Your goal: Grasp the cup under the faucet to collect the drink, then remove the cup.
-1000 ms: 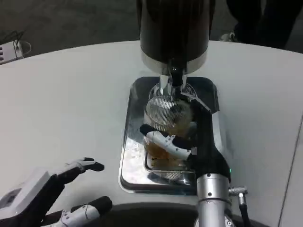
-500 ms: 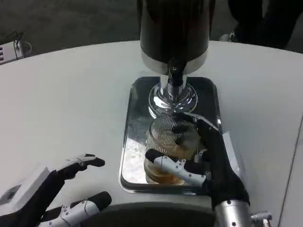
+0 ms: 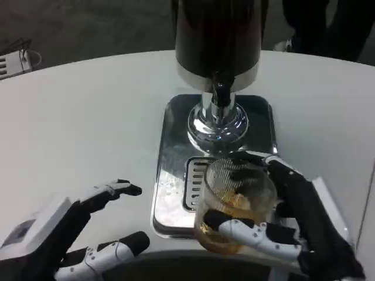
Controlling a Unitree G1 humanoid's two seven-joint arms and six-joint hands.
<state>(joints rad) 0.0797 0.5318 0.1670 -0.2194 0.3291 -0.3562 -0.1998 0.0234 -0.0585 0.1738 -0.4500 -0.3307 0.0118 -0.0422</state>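
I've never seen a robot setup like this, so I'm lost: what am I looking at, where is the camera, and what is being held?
The picture comes from a camera on a humanoid robot's head or chest, looking down at a white table. The two white-and-black things at the bottom are its own hands. The right hand grips a clear cup with amber drink in the bottom, held at the near edge of a shiny metal drip tray. At the tray's far end stands a dark drink dispenser on a chrome foot, with a black faucet at its front; the cup is not under the faucet. The left hand is over the table, fingers apart, holding nothing.
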